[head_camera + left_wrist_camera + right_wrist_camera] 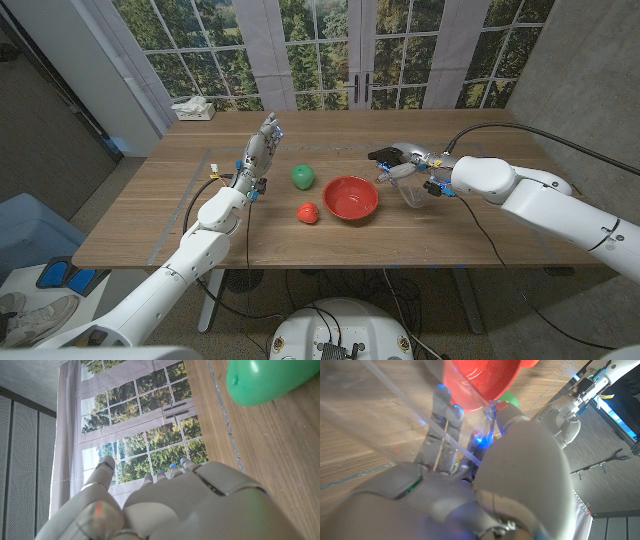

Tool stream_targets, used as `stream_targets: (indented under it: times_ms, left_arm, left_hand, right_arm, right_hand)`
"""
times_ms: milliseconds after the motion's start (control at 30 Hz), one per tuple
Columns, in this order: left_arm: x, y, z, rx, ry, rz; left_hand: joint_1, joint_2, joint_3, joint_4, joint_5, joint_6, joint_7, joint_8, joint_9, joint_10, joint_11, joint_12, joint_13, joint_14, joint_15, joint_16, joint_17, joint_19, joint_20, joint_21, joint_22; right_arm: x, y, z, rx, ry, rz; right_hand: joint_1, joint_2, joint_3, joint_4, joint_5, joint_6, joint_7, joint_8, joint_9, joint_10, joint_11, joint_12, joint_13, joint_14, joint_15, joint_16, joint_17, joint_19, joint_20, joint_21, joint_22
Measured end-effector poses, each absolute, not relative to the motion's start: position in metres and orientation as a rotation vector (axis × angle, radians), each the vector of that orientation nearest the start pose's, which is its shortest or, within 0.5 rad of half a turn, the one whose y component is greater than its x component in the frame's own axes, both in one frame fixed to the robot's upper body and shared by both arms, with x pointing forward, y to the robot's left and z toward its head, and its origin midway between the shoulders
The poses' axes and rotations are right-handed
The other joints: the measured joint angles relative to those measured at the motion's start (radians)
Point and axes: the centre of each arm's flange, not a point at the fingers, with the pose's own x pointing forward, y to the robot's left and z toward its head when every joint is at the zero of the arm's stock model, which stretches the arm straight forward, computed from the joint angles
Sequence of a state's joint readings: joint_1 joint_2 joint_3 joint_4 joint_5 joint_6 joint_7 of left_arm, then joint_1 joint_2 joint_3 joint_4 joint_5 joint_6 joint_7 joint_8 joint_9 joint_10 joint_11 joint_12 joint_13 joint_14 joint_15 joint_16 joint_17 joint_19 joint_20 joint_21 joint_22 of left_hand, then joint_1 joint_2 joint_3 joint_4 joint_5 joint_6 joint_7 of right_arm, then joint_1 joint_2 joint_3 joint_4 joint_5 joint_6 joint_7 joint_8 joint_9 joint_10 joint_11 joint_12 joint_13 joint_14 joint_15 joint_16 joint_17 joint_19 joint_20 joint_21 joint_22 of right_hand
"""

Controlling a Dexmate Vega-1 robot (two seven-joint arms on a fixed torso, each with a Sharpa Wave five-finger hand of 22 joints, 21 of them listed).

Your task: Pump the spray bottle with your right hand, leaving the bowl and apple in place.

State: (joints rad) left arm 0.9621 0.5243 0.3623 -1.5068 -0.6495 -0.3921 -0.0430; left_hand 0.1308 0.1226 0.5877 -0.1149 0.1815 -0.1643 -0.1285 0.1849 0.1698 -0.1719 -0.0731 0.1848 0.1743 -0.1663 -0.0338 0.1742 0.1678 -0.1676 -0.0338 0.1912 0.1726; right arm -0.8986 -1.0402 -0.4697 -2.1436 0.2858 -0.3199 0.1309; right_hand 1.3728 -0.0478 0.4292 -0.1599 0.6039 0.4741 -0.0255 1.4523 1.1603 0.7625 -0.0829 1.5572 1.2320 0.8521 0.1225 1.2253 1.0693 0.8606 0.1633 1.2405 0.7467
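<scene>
A clear spray bottle [408, 188] with a black nozzle [385, 154] is held tilted above the wooden table [470, 225], just right of the red bowl [350, 198]. My right hand [418, 165] grips the bottle around its neck, fingers by the trigger. In the right wrist view my right hand [470, 485] wraps the clear bottle [395, 410], with the red bowl [485, 380] showing beyond it. The green apple [303, 176] sits left of the bowl. My left hand [262, 150] stands left of the apple, fingers apart and holding nothing. The left wrist view shows my left hand [190, 505] and the apple [265, 380].
A small red fruit [307, 212] lies in front of the apple, close to the bowl's left rim. A white tissue box [194, 109] sits at the table's far left corner. Cables run along the table beside both arms.
</scene>
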Motion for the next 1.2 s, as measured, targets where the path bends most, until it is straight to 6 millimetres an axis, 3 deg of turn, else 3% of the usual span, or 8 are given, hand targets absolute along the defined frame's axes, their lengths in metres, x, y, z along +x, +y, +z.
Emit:
stream_targets:
  times_ms: [33, 100, 267, 333, 567, 933, 1000, 1200]
  left_arm:
    - [0.6000, 0.2510, -0.0199, -0.068, -0.743, -0.324]
    - [0.6001, 0.2511, -0.0200, -0.068, -0.742, -0.323]
    - [0.6004, 0.2507, -0.0193, -0.068, -0.742, -0.323]
    - [0.6004, 0.2504, -0.0190, -0.068, -0.742, -0.323]
    - [0.6010, 0.2498, -0.0182, -0.069, -0.743, -0.324]
    - [0.6016, 0.2495, -0.0186, -0.069, -0.742, -0.323]
    - [0.6016, 0.2495, -0.0186, -0.068, -0.742, -0.322]
    - [0.6017, 0.2491, -0.0188, -0.068, -0.742, -0.321]
  left_hand:
    - [0.000, 0.000, 0.000, 0.000, 0.000, 0.000, 0.000, 0.000, 0.000, 0.000, 0.000, 0.000, 0.000, 0.000, 0.000, 0.000, 0.000, 0.000, 0.000, 0.000, 0.000]
    - [0.000, 0.000, 0.000, 0.000, 0.000, 0.000, 0.000, 0.000, 0.000, -0.004, -0.004, 0.000, 0.000, 0.000, 0.000, 0.000, 0.000, 0.000, 0.000, 0.000, 0.000]
    - [0.000, 0.000, 0.000, 0.000, 0.000, 0.000, 0.000, 0.000, 0.000, -0.004, -0.004, 0.000, 0.000, 0.000, 0.000, 0.000, 0.000, 0.000, 0.000, 0.000, 0.000]
    - [0.000, 0.000, 0.000, 0.000, 0.000, -0.004, -0.004, 0.000, 0.000, -0.004, -0.004, 0.000, 0.000, 0.000, 0.000, 0.000, 0.000, 0.000, 0.000, 0.000, 0.000]
    - [0.000, 0.000, 0.000, 0.000, 0.000, -0.006, -0.006, 0.000, 0.000, -0.004, -0.004, 0.000, 0.000, 0.000, 0.000, 0.000, 0.000, 0.000, 0.000, 0.000, 0.000]
    - [0.000, 0.000, -0.003, -0.003, 0.000, -0.006, -0.006, 0.000, 0.000, -0.004, -0.004, 0.000, 0.000, 0.000, 0.000, 0.000, 0.000, 0.000, 0.000, 0.000, 0.000]
    - [0.000, 0.000, -0.003, -0.003, 0.000, -0.006, -0.005, 0.000, 0.000, -0.004, -0.004, 0.000, 0.000, 0.000, 0.000, 0.000, 0.000, 0.000, 0.000, 0.000, 0.000]
    - [0.000, 0.000, -0.006, -0.006, -0.002, -0.005, -0.005, 0.000, 0.000, 0.000, -0.007, 0.000, 0.000, 0.000, 0.000, 0.000, 0.000, 0.000, 0.000, 0.000, 0.000]
  right_arm:
    - [0.5170, -0.2040, 0.0182, -0.899, -0.438, 0.472]
    - [0.5168, -0.2039, 0.0183, -0.899, -0.439, 0.470]
    - [0.5169, -0.2045, 0.0183, -0.900, -0.440, 0.465]
    - [0.5170, -0.2046, 0.0183, -0.900, -0.441, 0.465]
    - [0.5183, -0.2062, 0.0181, -0.900, -0.441, 0.462]
    - [0.5190, -0.2057, 0.0210, -0.907, -0.445, 0.465]
    - [0.5191, -0.2053, 0.0224, -0.909, -0.447, 0.465]
    - [0.5207, -0.2057, 0.0208, -0.922, -0.427, 0.483]
  right_hand:
    - [0.000, 0.000, 0.000, 0.000, -0.009, -0.059, 0.025, -0.056, -0.054, -0.004, -0.004, 0.000, 0.000, 0.000, 0.000, 0.000, 0.000, -0.003, -0.003, 0.000, 0.003]
    - [0.000, 0.000, 0.000, 0.000, -0.020, -0.095, 0.054, -0.127, -0.132, -0.007, -0.007, 0.000, 0.000, 0.000, 0.000, 0.000, 0.000, -0.007, -0.007, 0.002, 0.007]
    - [0.000, 0.000, 0.000, 0.000, -0.032, -0.073, 0.081, -0.231, -0.264, -0.007, -0.007, 0.000, 0.000, -0.003, -0.003, 0.000, 0.000, -0.010, -0.010, 0.002, 0.007]
    - [0.008, -0.008, 0.000, 0.000, -0.035, -0.054, 0.079, -0.258, -0.299, -0.007, -0.007, 0.000, 0.000, -0.003, -0.003, 0.000, 0.000, -0.010, -0.010, 0.002, 0.006]
    - [0.015, -0.002, 0.000, 0.000, -0.043, -0.026, 0.079, -0.319, -0.383, -0.009, -0.009, 0.000, 0.000, -0.005, -0.005, 0.000, 0.000, -0.010, -0.010, 0.007, -0.006]
    - [0.029, -0.016, 0.000, 0.000, -0.043, 0.010, 0.062, -0.367, -0.464, -0.010, -0.010, 0.000, 0.000, -0.011, -0.011, 0.000, 0.001, -0.013, -0.013, 0.007, -0.006]
    - [0.030, -0.017, -0.001, -0.001, -0.043, 0.043, 0.079, -0.373, -0.478, -0.011, -0.010, 0.000, 0.000, -0.012, -0.012, 0.000, 0.001, -0.014, -0.014, 0.012, -0.015]
    - [0.030, -0.017, -0.063, 0.005, -0.088, 0.108, 0.067, -0.384, -0.525, -0.003, -0.018, 0.000, 0.000, -0.004, -0.004, 0.000, 0.002, -0.014, -0.014, 0.021, -0.036]
